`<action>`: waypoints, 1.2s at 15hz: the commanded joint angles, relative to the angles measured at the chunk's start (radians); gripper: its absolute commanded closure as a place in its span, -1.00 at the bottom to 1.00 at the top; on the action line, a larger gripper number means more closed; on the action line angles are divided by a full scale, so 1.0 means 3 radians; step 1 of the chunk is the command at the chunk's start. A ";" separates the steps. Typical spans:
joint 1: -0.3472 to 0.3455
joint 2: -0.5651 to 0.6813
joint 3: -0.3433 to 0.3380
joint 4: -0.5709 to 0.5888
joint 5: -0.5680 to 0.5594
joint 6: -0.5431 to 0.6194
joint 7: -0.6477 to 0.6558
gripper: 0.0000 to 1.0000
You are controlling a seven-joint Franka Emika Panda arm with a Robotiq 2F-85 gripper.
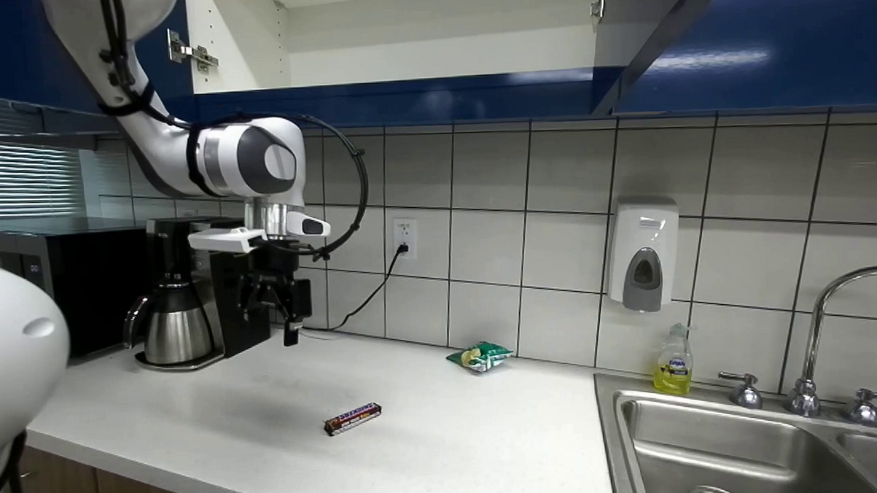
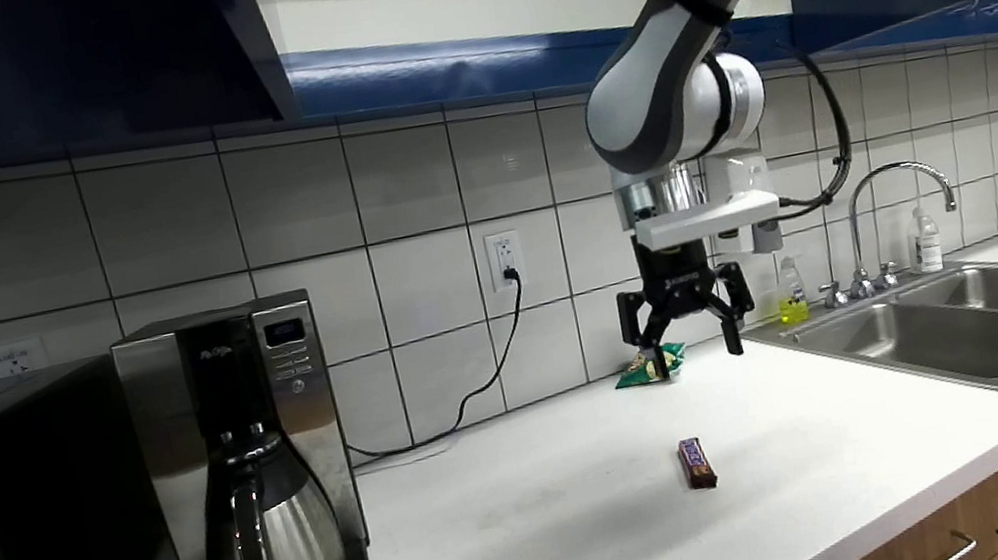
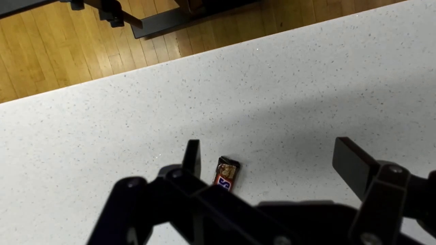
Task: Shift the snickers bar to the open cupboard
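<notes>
Wrist view: hand (image 3: 268,156) spread; snickers bar (image 3: 227,173) part-hidden; whole in both exterior views

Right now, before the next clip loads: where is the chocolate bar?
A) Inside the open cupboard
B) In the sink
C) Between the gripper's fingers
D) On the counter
D: in both exterior views the chocolate bar lies on the white counter, while the gripper hangs open higher up, apart from it.
</notes>
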 commanded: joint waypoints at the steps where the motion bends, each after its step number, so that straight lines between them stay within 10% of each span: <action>1: -0.0057 0.0344 -0.0076 0.0099 -0.0102 0.0207 0.0051 -1.00; 18: 0.0056 0.1679 -0.0491 0.0820 -0.0083 0.0794 0.0436 -1.00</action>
